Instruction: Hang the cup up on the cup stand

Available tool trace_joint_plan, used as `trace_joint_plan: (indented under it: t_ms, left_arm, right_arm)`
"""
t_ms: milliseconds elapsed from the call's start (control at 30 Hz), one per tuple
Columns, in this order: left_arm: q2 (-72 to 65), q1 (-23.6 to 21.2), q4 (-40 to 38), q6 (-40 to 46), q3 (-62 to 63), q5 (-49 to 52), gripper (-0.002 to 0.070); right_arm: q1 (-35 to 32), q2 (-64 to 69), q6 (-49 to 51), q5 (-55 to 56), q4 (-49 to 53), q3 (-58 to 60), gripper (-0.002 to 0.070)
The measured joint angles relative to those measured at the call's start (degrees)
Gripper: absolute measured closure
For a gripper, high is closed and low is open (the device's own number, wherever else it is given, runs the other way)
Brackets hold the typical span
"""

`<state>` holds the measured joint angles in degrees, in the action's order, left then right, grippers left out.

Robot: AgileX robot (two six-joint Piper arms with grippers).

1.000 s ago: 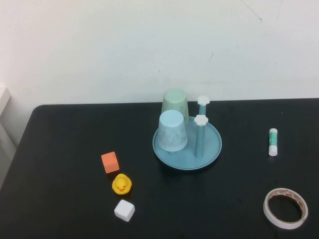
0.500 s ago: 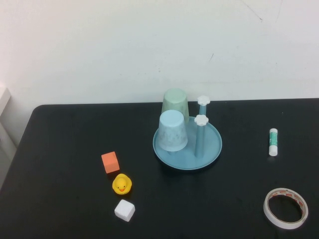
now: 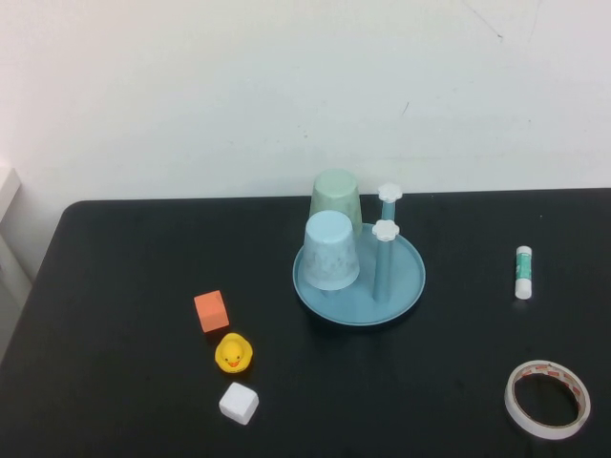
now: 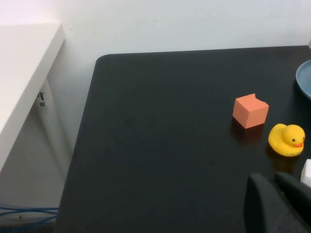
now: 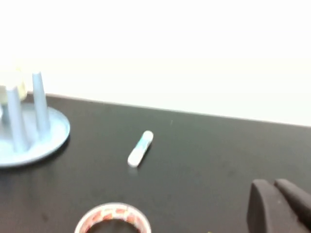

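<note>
Item one: the cup (image 3: 335, 197), pale mint green, tapered, inverted. We recorded it on the cup stand (image 3: 406, 281), at the stand's far-edge side, apparently seated over a peg; the peg itself was hidden, so we could not confirm the seating. The stand lay near the middle of the surface (image 3: 115, 286), toward its far edge.

Item two: a light blue speckled cup (image 3: 330, 250), also inverted, directly in front of the mint cup and partly covering it. Two bare pegs with white flower caps (image 3: 385, 229) stood toward the right edge of the stand.

Item three: left gripper (image 4: 278, 201), seen only in the left wrist view, low over the near-left part of the surface, its dark fingers drawn close together and holding nothing.

Item four: right gripper (image 5: 277, 204), seen only in the right wrist view, near the near-right corner, fingers likewise nearly together and empty.

Loose items: orange cube (image 3: 211, 311), yellow duck (image 3: 233, 353) and white cube (image 3: 238, 403), lined up toward the near edge, left of centre; glue stick (image 3: 522, 271) toward the right edge; tape roll (image 3: 546, 398) at the near-right corner.

Risks, in our judgement: the task looked complete. If the mint cup sat only loosely, any arm movement brushing the stand could tip it. A careless retreat could also scatter the duck or cubes beside the left gripper.
</note>
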<state>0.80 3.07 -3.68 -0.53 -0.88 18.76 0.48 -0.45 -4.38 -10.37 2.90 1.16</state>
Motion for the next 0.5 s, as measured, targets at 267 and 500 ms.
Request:
trace_joint_plan:
  t_ms: [267,500]
  left_arm:
    - [0.0,0.0,0.1,0.0,0.0,0.0,0.0675]
    - [0.0,0.0,0.1,0.0,0.0,0.0,0.0675]
  right_arm:
    - [0.0,-0.2,0.6,-9.3,-0.3,-0.1,0.0676]
    - [0.0,-0.2,3.4,-9.6,-0.3,-0.1,0.0676]
